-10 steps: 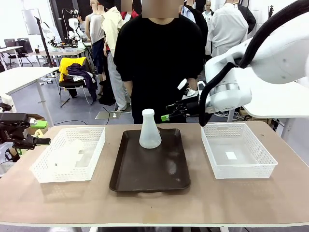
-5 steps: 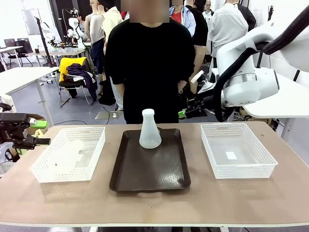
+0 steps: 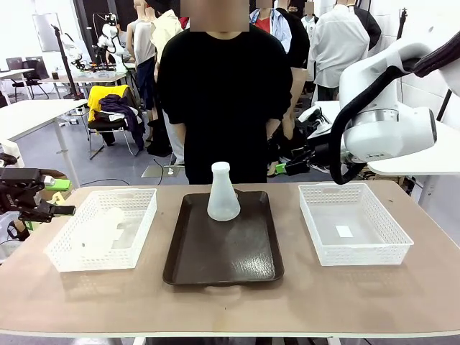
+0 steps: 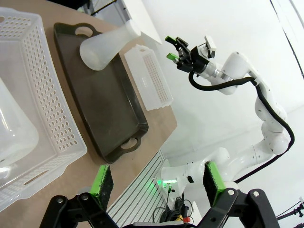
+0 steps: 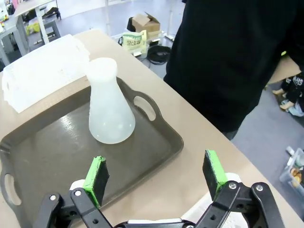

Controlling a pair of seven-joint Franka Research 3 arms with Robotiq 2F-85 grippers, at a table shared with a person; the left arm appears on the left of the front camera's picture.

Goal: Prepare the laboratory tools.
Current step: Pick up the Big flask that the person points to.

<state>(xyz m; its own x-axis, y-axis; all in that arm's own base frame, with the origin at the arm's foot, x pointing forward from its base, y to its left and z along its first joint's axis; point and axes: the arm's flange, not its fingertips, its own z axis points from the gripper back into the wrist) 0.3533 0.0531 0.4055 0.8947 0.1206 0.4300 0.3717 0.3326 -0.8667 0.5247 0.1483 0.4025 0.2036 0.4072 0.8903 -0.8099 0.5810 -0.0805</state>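
- Altogether there are two flasks. The upright flask (image 3: 223,192) stands on the far half of the dark tray (image 3: 223,259), its neck pointing up and nothing touching it.
- The second flask (image 4: 13,130) lies inside the left basket (image 3: 72,257). The left wrist view cuts it off at the edge. From the front it is only a pale shape behind the mesh, so its exact pose is hard to make out.
- There are two white mesh baskets, one on either side of the single tray. The right basket (image 3: 368,257) holds just a small white square (image 3: 344,231) on its floor, too small to tell what it is.
- There are two grippers, both with jaws spread wide and holding nothing.
- The left gripper (image 4: 157,185) hangs off the table's left end, near the left basket but apart from it. Its arm is cut off by the picture's edge.
- The right gripper (image 5: 154,176) hovers over the table's far edge, between the tray and the right basket and well apart from the upright flask.
- One person (image 3: 223,93) in black stands at the far side, behind the tray. Their hands cannot be made out.
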